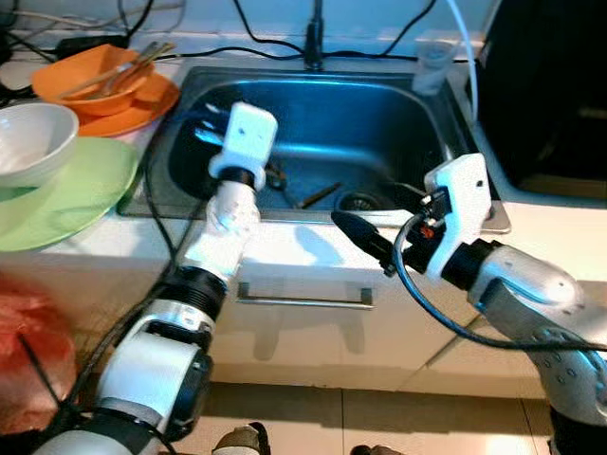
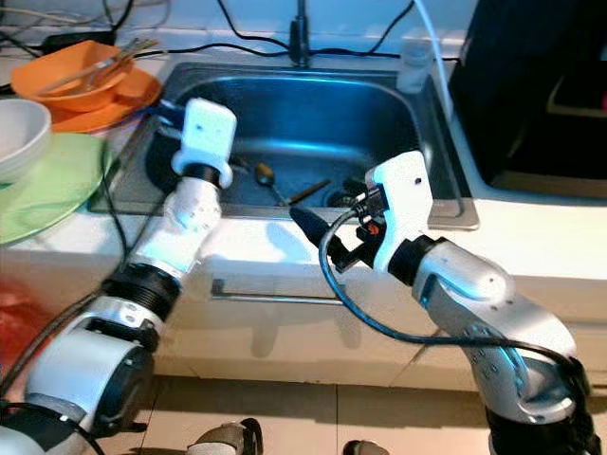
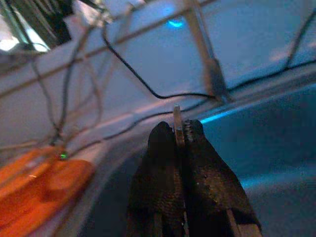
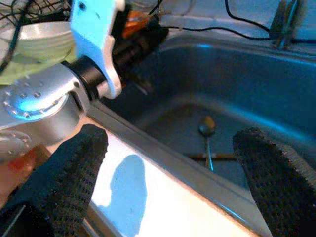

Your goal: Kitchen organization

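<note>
My left gripper (image 3: 176,131) hangs over the left part of the steel sink (image 1: 379,104), above the basin. It is shut on a thin metal utensil (image 3: 177,123), seen edge-on, its tip poking out between the black fingers. A spoon (image 4: 207,128) and a dark stick-like utensil (image 1: 318,194) lie on the sink floor near the drain. Over the white counter strip at the sink's front rim, my right gripper (image 1: 379,213) is open and holds nothing. An orange bowl (image 1: 90,81) with chopsticks in it sits on an orange plate at the back left.
A white bowl (image 1: 33,142) rests on a green plate (image 1: 76,190) on the left counter. The faucet (image 1: 313,38) and several cables run along the back wall. A black appliance (image 1: 550,85) stands at the right. A drawer handle (image 1: 303,299) sits below the counter front.
</note>
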Tool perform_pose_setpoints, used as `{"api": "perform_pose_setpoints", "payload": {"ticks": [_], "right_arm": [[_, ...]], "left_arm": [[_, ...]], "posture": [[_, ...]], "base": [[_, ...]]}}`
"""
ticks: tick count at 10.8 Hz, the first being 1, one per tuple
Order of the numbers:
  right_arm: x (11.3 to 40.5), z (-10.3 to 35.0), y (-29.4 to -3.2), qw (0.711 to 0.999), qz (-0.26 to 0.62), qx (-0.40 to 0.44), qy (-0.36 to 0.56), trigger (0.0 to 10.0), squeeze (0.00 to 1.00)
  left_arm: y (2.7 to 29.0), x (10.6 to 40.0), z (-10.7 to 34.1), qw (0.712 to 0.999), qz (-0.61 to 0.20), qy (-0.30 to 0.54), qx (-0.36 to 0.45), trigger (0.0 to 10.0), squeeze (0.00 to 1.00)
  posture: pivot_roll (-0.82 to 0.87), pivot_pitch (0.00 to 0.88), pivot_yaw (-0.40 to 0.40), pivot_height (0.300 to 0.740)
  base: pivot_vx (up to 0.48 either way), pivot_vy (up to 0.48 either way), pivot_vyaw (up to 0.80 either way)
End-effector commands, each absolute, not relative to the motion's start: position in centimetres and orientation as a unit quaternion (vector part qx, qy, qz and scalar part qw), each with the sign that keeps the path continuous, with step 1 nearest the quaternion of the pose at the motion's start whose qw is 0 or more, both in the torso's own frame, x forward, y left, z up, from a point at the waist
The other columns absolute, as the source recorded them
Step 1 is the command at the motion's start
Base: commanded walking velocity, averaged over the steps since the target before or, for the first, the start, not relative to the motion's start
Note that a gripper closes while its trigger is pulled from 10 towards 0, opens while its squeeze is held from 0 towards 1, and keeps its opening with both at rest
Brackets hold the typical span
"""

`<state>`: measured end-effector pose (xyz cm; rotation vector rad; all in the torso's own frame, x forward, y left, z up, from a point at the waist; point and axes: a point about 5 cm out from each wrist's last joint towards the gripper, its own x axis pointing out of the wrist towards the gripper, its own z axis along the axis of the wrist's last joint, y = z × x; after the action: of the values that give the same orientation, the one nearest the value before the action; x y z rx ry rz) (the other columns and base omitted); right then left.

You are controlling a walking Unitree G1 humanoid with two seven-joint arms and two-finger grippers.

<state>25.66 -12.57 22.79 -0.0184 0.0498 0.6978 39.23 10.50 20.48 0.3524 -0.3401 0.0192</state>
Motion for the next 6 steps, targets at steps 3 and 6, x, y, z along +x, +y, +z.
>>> {"api": "perform_pose_setpoints", "payload": {"ticks": [3, 6], "right_arm": [[24.9, 23.0, -12.7, 0.938, 0.345, -0.005, 0.040, 10.0, 0.00], [24.5, 22.4, -12.8, 0.934, 0.351, 0.002, 0.069, 10.0, 0.00]], "left_arm": [[10.8, 39.6, 19.2, 0.983, 0.007, -0.127, 0.136, 0.3, 0.00], [11.0, 39.9, 18.3, 0.990, 0.007, -0.085, 0.110, 2.1, 0.00]], "posture": [[-0.15, 0.158, 0.049, 0.740], [-0.16, 0.167, 0.039, 0.740]], "base": [[0.000, 0.000, 0.00], [0.000, 0.000, 0.00]]}}
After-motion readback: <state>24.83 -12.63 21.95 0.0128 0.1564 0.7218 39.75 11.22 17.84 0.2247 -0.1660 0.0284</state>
